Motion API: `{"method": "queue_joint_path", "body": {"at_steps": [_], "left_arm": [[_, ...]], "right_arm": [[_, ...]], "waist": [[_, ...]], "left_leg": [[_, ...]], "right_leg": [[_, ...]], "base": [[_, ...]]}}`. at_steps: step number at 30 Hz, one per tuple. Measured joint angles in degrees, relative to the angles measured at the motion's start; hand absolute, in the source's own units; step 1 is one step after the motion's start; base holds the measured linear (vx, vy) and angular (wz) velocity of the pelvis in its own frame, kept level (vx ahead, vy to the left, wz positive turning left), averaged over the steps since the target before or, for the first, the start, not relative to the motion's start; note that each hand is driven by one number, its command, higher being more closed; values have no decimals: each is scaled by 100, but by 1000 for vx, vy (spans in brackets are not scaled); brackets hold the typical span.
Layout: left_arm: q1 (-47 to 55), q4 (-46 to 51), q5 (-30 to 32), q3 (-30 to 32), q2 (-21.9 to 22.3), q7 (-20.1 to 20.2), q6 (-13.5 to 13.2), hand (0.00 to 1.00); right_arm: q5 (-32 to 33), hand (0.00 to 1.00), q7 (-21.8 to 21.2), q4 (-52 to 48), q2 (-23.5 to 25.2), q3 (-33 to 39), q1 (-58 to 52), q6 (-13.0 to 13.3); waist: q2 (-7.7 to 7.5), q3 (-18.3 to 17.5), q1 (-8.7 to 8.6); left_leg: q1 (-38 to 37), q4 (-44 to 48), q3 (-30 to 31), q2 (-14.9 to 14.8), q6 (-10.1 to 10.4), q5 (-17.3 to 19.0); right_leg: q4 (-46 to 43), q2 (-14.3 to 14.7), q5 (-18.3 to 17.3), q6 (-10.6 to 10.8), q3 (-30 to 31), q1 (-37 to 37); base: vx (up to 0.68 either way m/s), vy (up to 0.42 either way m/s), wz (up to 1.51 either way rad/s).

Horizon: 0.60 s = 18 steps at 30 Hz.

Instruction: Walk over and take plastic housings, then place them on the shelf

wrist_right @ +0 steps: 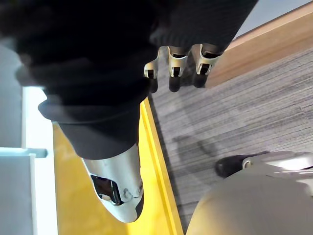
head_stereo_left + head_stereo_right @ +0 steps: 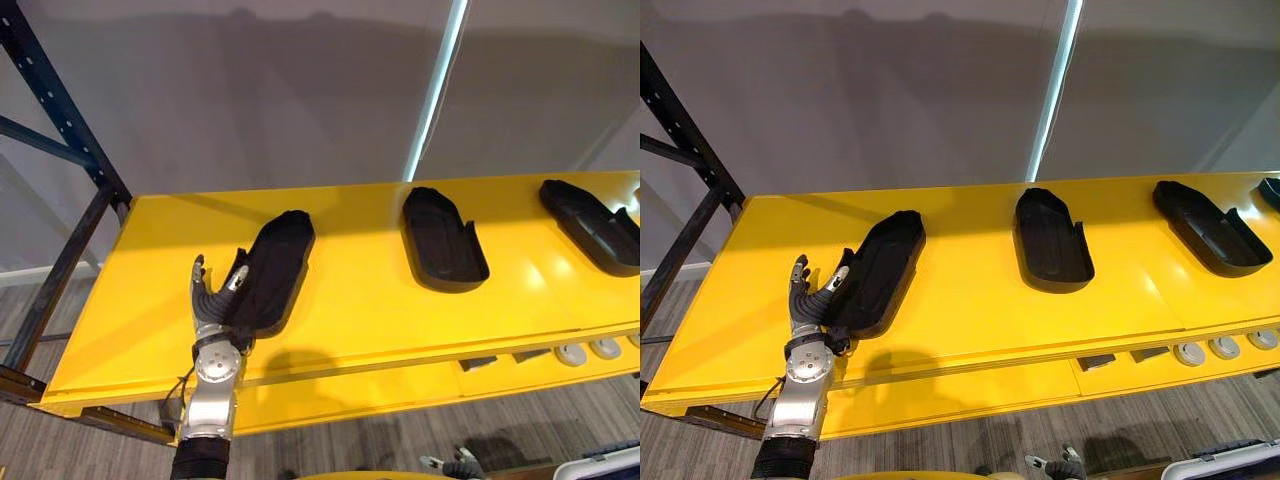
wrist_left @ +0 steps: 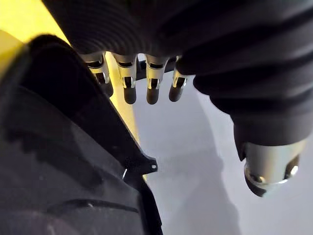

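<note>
left hand [image 2: 212,302] beside leftmost housing [image 2: 278,262] on shelf [image 2: 360,310]

Shelf [image 2: 400,310] glossy bright yellow; three plastic housings [image 2: 280,265] [image 2: 443,240] [image 2: 592,225] matte black; rack upright [image 2: 60,110] dark blue-black with a row of punched holes; wall [image 2: 250,90] plain grey; floor [image 1: 234,112] grey, finely striped; left hand [image 2: 212,305] silver, dark-tipped.

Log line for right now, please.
left hand: open, against leftmost housing on shelf | right hand: open, holding nothing, over floor | middle housing, right housing: on shelf
</note>
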<state>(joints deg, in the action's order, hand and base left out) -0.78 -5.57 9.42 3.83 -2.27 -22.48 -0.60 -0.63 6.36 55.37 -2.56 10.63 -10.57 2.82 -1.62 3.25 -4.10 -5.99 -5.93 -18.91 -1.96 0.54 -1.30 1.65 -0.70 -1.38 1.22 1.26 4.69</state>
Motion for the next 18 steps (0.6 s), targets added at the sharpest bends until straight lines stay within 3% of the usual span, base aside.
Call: {"method": "queue_joint_path", "body": {"at_steps": [9,18], "left_arm": [[227,190,-421,-607,120,241,-150,0],[334,539,-339,-939,194,235,-213,0]], "right_arm": [[2,0,23,-1,-4,-37,-2,-44],[3,0,117,-1,-6,-126,-5,-49]], "waist": [[-23,-4,16],[-53,-33,15]], "left_leg": [[-9,-1,14,16,-4,3],[-15,-1,12,17,-4,2]], "right_leg": [[-34,-24,-28,35,-41,3],[-33,-31,-28,35,-90,14]], "base": [[0,0,0],[0,0,0]]}}
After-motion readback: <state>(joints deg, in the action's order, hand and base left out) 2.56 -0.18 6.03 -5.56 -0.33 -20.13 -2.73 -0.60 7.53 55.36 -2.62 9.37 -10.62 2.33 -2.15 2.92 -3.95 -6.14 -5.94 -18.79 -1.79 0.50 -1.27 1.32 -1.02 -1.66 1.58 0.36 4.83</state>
